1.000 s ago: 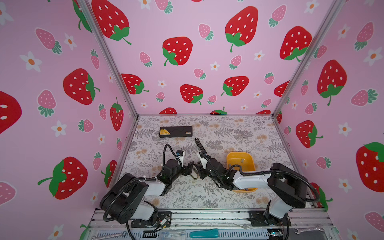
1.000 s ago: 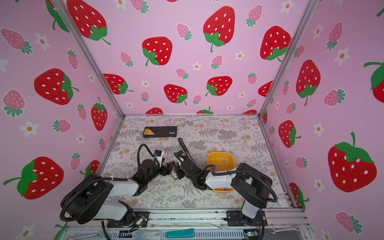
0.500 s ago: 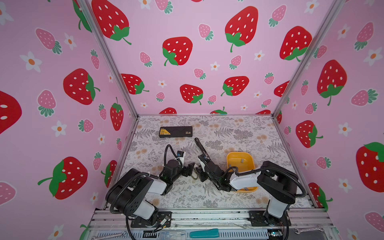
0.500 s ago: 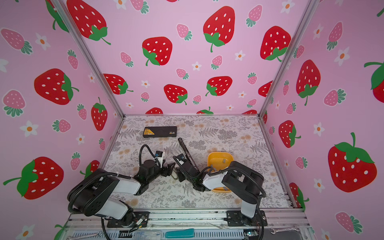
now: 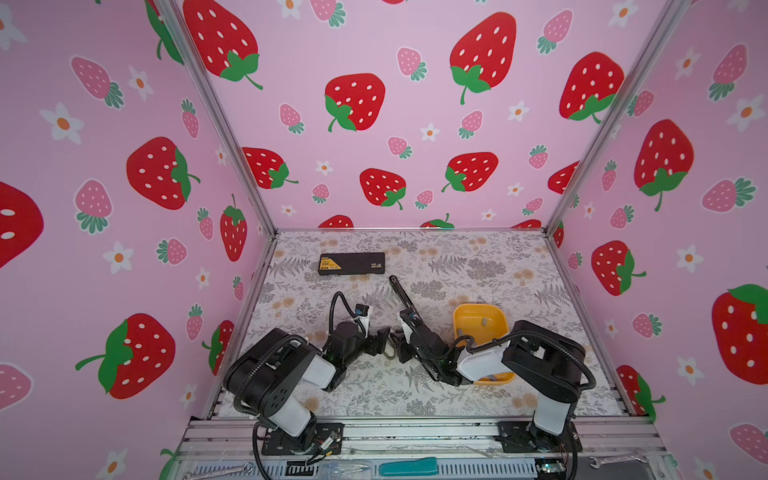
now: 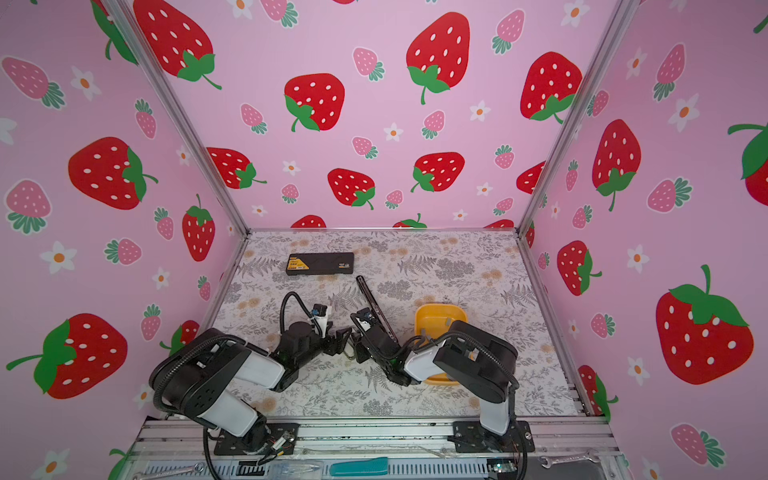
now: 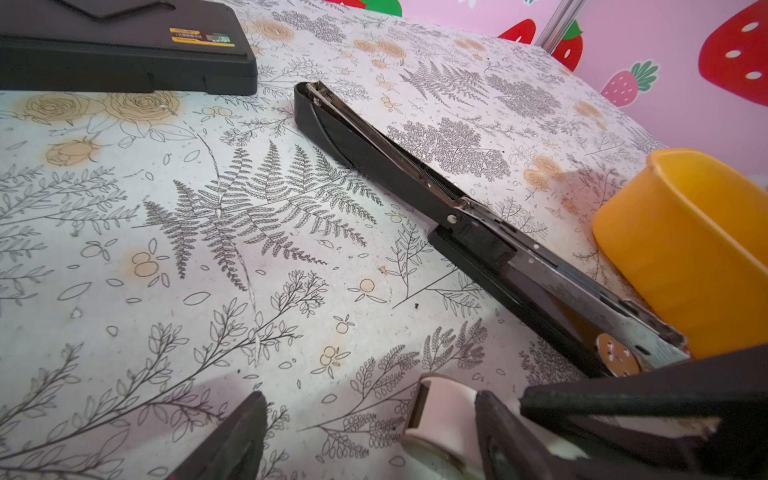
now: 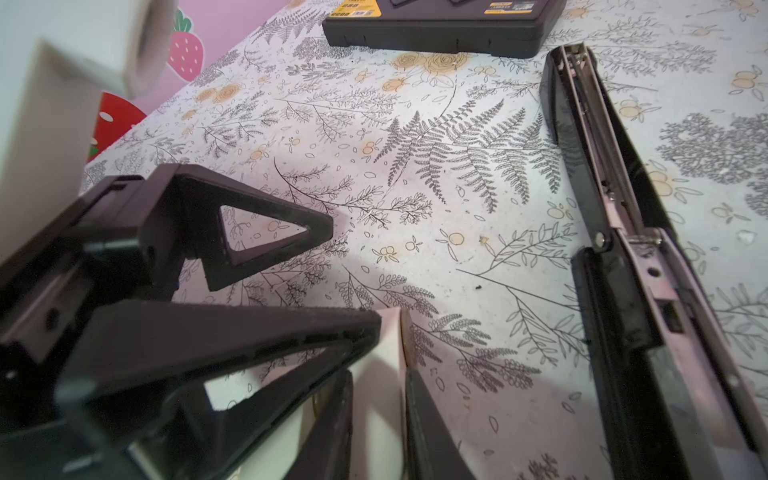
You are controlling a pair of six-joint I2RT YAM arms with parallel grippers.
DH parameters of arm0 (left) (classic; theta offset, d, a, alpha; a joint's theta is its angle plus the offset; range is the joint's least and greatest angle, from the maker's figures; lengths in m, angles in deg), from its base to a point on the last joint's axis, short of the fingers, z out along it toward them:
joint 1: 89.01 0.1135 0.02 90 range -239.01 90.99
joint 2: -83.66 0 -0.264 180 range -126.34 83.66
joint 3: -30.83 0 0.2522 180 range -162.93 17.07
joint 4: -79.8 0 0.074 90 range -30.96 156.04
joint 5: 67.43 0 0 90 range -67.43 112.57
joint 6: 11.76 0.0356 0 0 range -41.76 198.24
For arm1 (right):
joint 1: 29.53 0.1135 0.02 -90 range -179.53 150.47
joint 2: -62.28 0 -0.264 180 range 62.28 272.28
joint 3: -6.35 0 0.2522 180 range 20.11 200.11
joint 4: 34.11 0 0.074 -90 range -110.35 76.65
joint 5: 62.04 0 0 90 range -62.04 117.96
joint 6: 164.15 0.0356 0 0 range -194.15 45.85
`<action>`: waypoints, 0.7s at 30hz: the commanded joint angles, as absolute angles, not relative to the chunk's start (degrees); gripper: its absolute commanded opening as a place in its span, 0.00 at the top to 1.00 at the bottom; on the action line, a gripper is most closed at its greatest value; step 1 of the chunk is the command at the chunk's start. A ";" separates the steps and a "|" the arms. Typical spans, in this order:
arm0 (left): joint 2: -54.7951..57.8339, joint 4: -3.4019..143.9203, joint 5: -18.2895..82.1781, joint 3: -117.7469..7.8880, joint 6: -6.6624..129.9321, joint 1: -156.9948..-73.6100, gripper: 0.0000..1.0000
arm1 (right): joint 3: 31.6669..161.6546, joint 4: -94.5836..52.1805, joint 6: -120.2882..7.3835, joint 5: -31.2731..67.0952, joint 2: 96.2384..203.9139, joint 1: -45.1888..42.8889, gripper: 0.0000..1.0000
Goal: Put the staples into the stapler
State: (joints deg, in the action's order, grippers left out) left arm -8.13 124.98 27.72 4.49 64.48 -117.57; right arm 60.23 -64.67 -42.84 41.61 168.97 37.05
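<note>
Lying in the round-cornered yellow plastic bowl (image 5: 478, 307), the staples (image 5: 484, 321) show as small flat grey metal strips, well apart from every finger. In both top views the bowl sits at about 3 o'clock from the spot where the two grippers meet, and part of it is under the right arm.

The long black stapler (image 7: 473, 232) is swung open flat with its metal rail exposed. It runs from beside the bowl toward 11 o'clock. The flat black plastic case (image 5: 351, 264) lies at 11 o'clock from the grippers, past the stapler's far tip.

The left gripper (image 7: 365, 419) has its fingers (image 7: 237, 436) spread wide and grips nothing. Between them, close against one finger, is a small white rounded plastic object (image 7: 440, 409) with a dark slot at one end. The right gripper (image 8: 380, 386) has its fingers (image 8: 428, 424) pressed on either side of that white object, pinching it above the fern-printed table cover (image 8: 415, 166). The stapler lies near the right gripper, at about 1 o'clock, clear of its fingers.
</note>
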 commanded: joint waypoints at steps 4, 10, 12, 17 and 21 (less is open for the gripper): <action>-8.23 127.00 27.50 5.64 64.70 -117.79 0.20 | 56.03 -62.74 -40.75 41.76 173.99 37.26 0.76; -7.09 126.17 27.41 5.73 64.74 -117.83 0.20 | 54.30 -65.99 -41.16 42.35 174.84 37.78 0.76; -6.88 125.81 27.39 5.75 64.86 -117.83 0.20 | 53.28 -68.03 -40.89 42.20 175.73 37.79 0.76; -5.77 124.91 26.95 5.81 65.14 -117.84 0.20 | 52.78 -70.57 -40.33 41.73 177.41 37.79 0.76; -3.06 122.11 26.24 5.30 64.90 -117.84 0.20 | 54.57 -68.21 -41.67 41.03 174.89 37.84 0.76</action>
